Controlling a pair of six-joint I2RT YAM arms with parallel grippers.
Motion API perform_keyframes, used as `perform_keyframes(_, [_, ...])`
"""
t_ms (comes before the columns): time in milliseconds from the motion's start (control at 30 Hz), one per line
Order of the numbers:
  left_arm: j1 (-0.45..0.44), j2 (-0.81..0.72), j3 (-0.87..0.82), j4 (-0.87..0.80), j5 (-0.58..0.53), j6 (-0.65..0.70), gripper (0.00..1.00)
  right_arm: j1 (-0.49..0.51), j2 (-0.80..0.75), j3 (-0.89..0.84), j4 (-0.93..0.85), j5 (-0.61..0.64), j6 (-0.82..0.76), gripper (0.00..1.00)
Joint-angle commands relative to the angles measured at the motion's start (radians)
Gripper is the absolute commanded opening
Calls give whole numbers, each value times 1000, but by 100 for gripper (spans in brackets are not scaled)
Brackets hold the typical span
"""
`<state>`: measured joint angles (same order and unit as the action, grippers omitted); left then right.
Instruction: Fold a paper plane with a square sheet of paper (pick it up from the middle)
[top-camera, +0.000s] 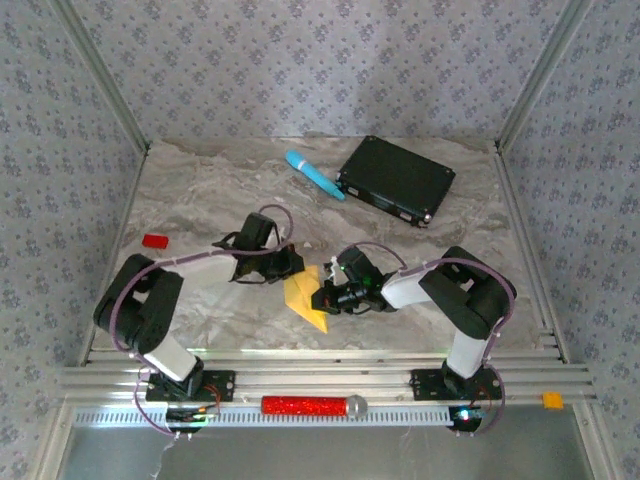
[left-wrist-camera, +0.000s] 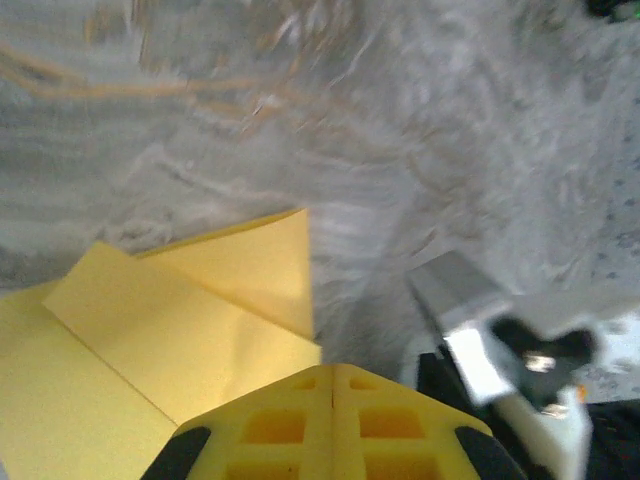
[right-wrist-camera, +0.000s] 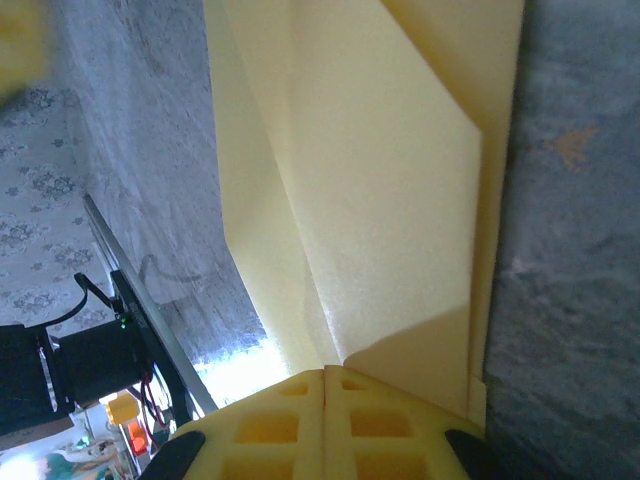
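The square sheet of paper (top-camera: 304, 297) lies partly folded on the marbled table, yellow-orange, with flaps creased toward a point. In the left wrist view the folded paper (left-wrist-camera: 170, 330) spreads to the left of my left gripper (left-wrist-camera: 333, 368), whose yellow fingers are shut just past its corner. My left gripper (top-camera: 290, 263) sits at the paper's far edge. My right gripper (top-camera: 324, 296) is at its right edge. Seen from the right wrist, the paper (right-wrist-camera: 390, 200) runs up from my shut right gripper (right-wrist-camera: 325, 372), a crease meeting the tips. Whether paper is pinched there is unclear.
A black flat box (top-camera: 396, 180) and a light-blue cylinder (top-camera: 314, 174) lie at the back. A small red block (top-camera: 154, 240) sits at the left. A red glittery cylinder (top-camera: 305, 405) lies on the front rail. Aluminium frame posts border the table.
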<state>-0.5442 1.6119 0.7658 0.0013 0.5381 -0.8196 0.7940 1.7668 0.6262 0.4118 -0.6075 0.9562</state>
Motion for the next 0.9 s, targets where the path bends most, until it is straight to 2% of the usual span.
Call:
perform_keyframes(0, [-5, 57, -8, 40, 10, -16, 2, -3, 39, -39, -246, 60, -21, 0])
perform_keyframes(333, [-7, 116, -30, -32, -60, 33, 0, 25, -37, 151, -414, 120, -58, 0])
perform_keyframes(500, [-7, 116, -53, -10, -58, 28, 0, 24, -13, 247, -446, 172, -58, 0])
perform_keyframes(700, [-8, 120, -57, 5, -58, 20, 0, 28, 57, 278, -414, 161, -38, 0])
perform_keyframes(867, [-6, 126, -59, 5, -61, 15, 0, 34, 23, 191, -405, 157, -24, 0])
